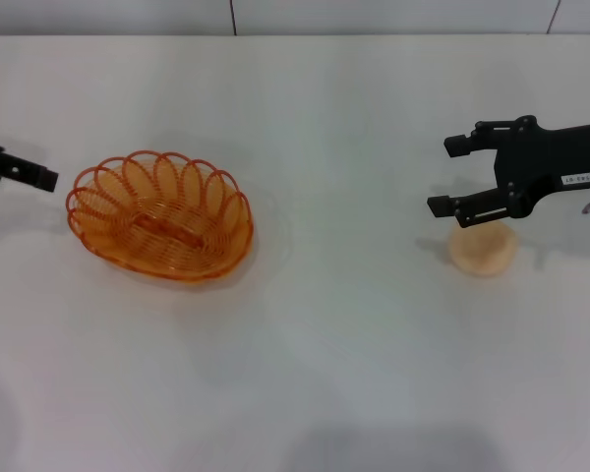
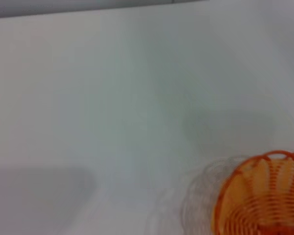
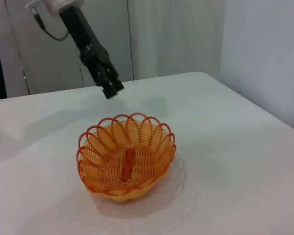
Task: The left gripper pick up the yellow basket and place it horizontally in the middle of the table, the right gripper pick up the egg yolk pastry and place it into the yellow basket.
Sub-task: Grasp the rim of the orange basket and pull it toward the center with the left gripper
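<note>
white flat table [image 1: 324, 354], plain. oval orange-yellow translucent wire basket [image 1: 160, 215] with looped rim: upright on the surface, holding nothing, just beyond the tips of the black left gripper [image 1: 41, 178], apart from it; whether those jaws are parted or closed cannot be told. black labelled right gripper [image 1: 448, 176]: jaws spread wide, holding nothing. small round pale beige pastry [image 1: 483, 247]: on the table, beside the nearer finger.
</note>
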Robot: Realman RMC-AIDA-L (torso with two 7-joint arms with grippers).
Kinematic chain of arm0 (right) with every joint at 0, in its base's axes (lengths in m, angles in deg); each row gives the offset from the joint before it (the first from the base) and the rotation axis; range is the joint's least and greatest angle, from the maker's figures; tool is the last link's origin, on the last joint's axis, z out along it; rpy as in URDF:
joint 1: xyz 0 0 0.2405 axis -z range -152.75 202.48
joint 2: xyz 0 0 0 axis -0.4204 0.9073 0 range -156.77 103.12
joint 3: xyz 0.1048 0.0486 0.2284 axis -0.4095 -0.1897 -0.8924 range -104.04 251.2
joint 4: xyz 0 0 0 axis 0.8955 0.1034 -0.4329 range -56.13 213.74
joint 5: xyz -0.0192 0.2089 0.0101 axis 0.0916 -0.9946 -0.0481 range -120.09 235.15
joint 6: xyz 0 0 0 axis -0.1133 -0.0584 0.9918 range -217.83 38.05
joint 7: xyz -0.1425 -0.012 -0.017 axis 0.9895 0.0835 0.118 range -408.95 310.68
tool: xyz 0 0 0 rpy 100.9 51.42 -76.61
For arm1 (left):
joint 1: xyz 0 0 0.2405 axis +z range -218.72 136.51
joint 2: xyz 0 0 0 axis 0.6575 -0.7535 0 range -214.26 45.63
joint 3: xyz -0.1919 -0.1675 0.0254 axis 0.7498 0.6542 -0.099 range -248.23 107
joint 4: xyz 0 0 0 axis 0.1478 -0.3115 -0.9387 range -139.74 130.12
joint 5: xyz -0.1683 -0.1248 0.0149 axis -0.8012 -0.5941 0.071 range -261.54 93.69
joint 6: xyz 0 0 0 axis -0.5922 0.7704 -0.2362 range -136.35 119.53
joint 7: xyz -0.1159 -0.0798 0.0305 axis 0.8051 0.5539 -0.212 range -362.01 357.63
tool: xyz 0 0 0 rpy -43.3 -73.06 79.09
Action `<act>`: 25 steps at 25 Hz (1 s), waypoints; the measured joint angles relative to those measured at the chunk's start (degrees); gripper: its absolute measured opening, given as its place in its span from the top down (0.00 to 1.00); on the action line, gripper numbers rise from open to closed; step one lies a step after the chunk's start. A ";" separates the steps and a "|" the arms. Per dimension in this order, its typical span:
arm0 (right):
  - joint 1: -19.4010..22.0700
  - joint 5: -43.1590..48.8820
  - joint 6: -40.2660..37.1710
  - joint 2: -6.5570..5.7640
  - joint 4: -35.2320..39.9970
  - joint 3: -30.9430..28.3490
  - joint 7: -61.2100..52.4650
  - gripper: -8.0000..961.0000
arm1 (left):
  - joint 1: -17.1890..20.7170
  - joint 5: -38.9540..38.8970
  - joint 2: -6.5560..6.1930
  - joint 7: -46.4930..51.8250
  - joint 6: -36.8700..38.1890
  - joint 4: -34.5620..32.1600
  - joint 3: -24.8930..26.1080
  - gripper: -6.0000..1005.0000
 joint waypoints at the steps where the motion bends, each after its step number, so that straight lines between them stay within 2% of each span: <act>1: 0.05 0.00 0.00 0.03 0.00 0.08 0.05 0.09 | -0.30 0.02 0.09 -0.15 -1.00 1.29 -0.25 0.12; 9: 0.27 0.00 0.02 0.79 -0.01 0.30 1.44 0.09 | -2.21 0.23 2.08 -0.41 -9.76 9.20 -3.92 0.12; 16: 0.41 0.01 0.61 1.06 -0.68 0.26 2.14 0.09 | -2.37 -0.02 2.70 -0.90 -14.87 12.40 -4.66 0.12; 22: 0.42 0.02 0.69 1.15 -0.58 -0.07 2.21 0.09 | -2.57 -0.06 3.31 -2.49 -16.39 12.99 -4.73 0.12; 25: 0.42 -0.02 0.87 1.15 -0.52 -0.24 2.21 0.09 | -3.04 0.11 3.38 -2.97 -17.29 14.14 -4.81 0.20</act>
